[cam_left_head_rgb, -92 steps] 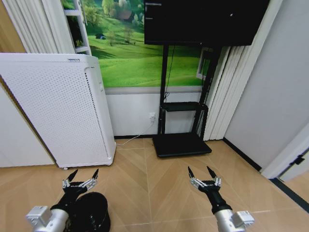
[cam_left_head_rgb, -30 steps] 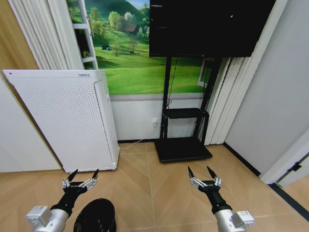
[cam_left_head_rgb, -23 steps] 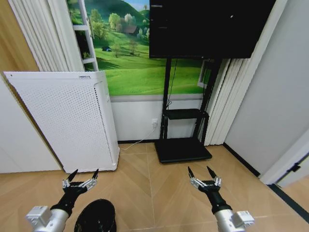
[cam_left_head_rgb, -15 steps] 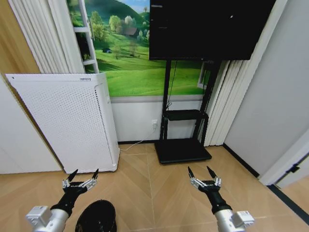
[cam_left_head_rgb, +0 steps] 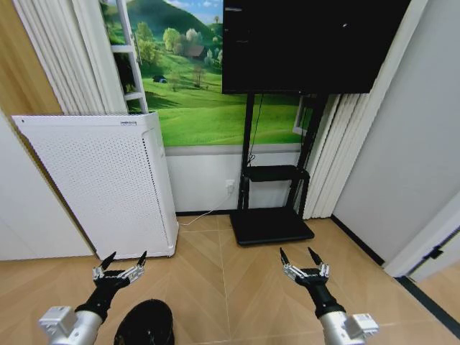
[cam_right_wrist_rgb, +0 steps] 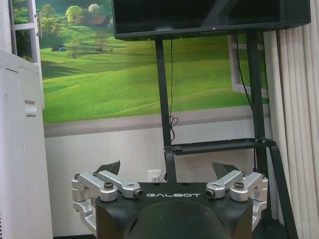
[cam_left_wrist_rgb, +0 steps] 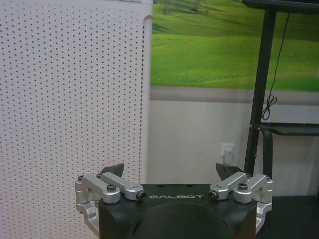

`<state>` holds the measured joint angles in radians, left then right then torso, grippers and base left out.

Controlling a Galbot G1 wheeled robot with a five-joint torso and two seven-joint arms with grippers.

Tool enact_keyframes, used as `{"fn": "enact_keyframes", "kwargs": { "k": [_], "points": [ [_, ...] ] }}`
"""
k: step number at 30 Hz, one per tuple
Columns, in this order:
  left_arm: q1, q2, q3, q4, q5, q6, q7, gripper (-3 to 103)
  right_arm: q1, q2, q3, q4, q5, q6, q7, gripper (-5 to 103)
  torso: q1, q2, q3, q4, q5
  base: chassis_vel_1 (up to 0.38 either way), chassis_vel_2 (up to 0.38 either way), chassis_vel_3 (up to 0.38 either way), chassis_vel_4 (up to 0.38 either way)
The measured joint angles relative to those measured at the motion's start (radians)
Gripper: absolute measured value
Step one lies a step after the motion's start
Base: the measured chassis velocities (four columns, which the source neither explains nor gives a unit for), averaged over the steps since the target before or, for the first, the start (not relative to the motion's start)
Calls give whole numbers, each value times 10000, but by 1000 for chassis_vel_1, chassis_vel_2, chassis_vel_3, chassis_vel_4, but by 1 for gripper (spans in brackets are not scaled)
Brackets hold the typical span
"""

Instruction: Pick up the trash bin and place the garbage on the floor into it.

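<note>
The small black round trash bin (cam_left_head_rgb: 146, 323) stands on the wooden floor at the lower left of the head view, cut by the picture's lower edge. My left gripper (cam_left_head_rgb: 119, 264) hovers open just above and to the left of it, its fingers empty. The same left gripper (cam_left_wrist_rgb: 172, 171) faces the white appliance and the wall. My right gripper (cam_left_head_rgb: 301, 259) is held open over bare floor at the lower right, and in its own view the right gripper (cam_right_wrist_rgb: 167, 168) points at the TV stand. The garbage is out of view.
A tall white perforated appliance (cam_left_head_rgb: 100, 183) stands against the left wall. A black TV (cam_left_head_rgb: 305, 43) on a black stand (cam_left_head_rgb: 271, 224) sits ahead, with a cable and wall socket (cam_left_head_rgb: 230, 187) beside it. White curtains (cam_left_head_rgb: 334, 151) and a doorway (cam_left_head_rgb: 431, 251) lie to the right.
The whole head view has shifted: the appliance and the TV stand sit further away and the bin has slid lower in the picture. Both grippers keep the same open pose.
</note>
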<state>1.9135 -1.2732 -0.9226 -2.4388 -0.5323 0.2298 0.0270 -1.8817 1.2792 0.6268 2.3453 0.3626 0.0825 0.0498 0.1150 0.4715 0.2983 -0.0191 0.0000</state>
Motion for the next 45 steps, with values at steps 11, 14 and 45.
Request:
{"fn": "enact_keyframes", "kwargs": {
  "k": [11,14,45],
  "points": [
    [0,0,0,0,0,0,0,100,0,0,0,0,0,0,0,100,165,411,247,0,0,0,0,0,0],
    [0,0,0,0,0,0,0,100,0,0,0,-1,1,0,0,100,221,558,338,0,0,0,0,0,0],
    [0,0,0,0,0,0,0,100,1,0,0,-1,1,0,0,100,769,1903,1134,0,0,0,0,0,0]
  ]
}}
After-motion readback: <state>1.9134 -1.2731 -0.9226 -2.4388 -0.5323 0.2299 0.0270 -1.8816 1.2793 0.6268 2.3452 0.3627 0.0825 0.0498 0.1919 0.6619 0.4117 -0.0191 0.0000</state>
